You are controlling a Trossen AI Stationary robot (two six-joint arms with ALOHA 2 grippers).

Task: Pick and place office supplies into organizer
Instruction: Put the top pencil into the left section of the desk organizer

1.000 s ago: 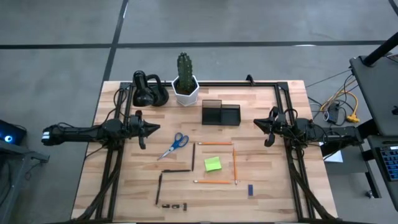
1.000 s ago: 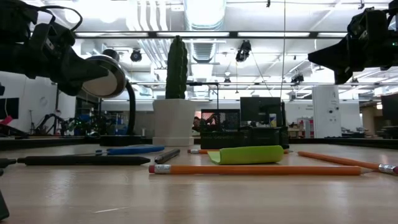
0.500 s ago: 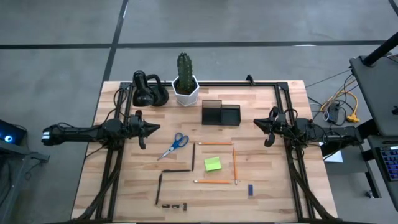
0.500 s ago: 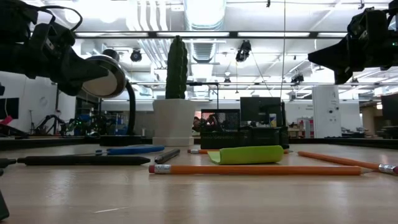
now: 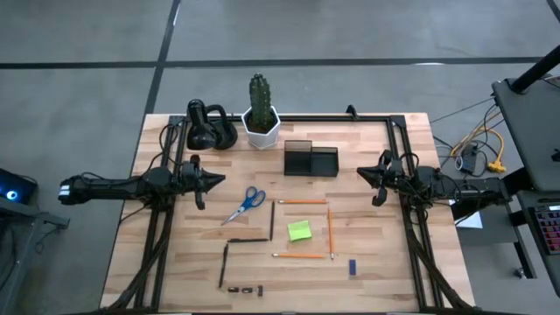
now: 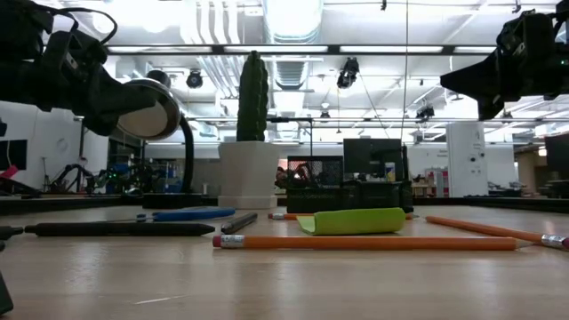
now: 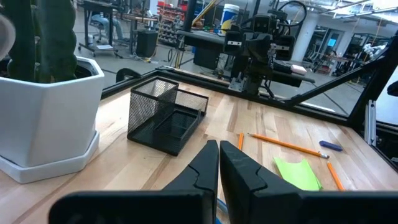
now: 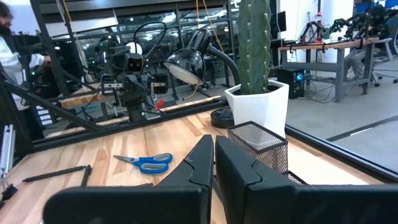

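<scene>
The organizer (image 5: 311,159) is a dark mesh box with two compartments and stands at the table's far middle; it also shows in the left wrist view (image 7: 165,118). In front of it lie blue-handled scissors (image 5: 248,204), a lime-green sticky pad (image 5: 299,230), three orange pencils (image 5: 304,202) (image 5: 331,232) (image 5: 297,256), dark pens (image 5: 272,219) (image 5: 224,265), a small blue block (image 5: 353,267) and tiny black clips (image 5: 245,289). My left gripper (image 5: 214,181) hangs shut above the table, left of the scissors. My right gripper (image 5: 363,172) hangs shut to the right of the organizer. Neither touches anything.
A white hexagonal pot with a cactus (image 5: 261,122) and a black rounded desk lamp (image 5: 210,127) stand at the far edge, left of the organizer. Black frame rails (image 5: 407,236) run along both sides. Bare wood lies near the front edge. A person (image 8: 9,37) is in the room beyond.
</scene>
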